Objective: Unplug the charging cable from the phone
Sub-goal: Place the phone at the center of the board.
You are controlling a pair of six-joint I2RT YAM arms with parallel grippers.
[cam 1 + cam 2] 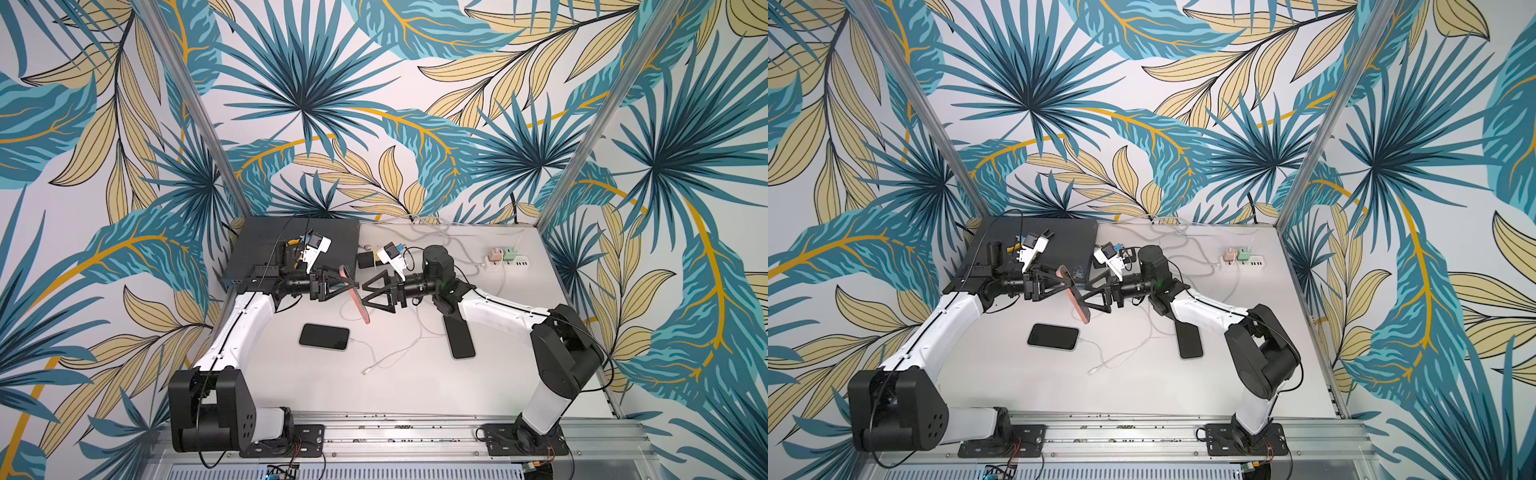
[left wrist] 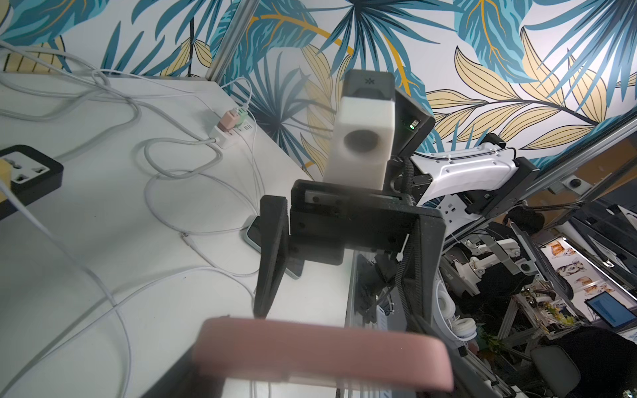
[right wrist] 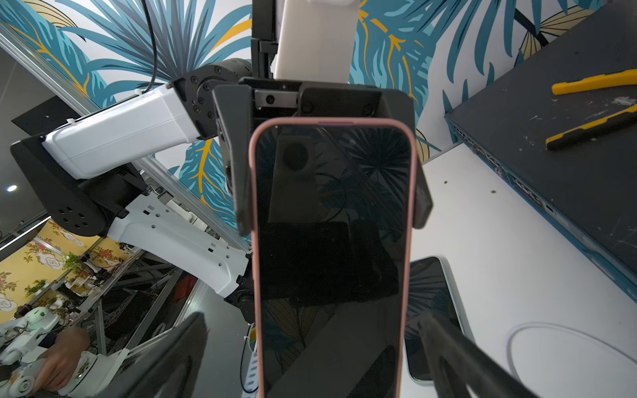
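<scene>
Enclosure: three wall panels (image 1: 316, 83), printed with large teal and sand-yellow leaves on off-white, with orange midribs. The panels meet at two bare aluminium uprights, left post (image 1: 203, 124) and right post (image 1: 592, 124).

White matt tabletop (image 1: 374, 395). Shadows on it are soft; the light is even and diffuse, its source not seen. A slotted aluminium rail (image 1: 415, 432) runs along the near edge, with a perforated grille (image 1: 374, 473) below it.

Right wrist view, past the enclosure: a dim room, one small ceiling light (image 3: 11, 188), a yellow floral panel (image 3: 24, 265), metal framing (image 3: 151, 303).

Left wrist view, past the tabletop edge: more framing, a lit laptop screen (image 2: 610, 310), a strip of animal pictures (image 2: 568, 265), a grey chair (image 2: 551, 365).
</scene>
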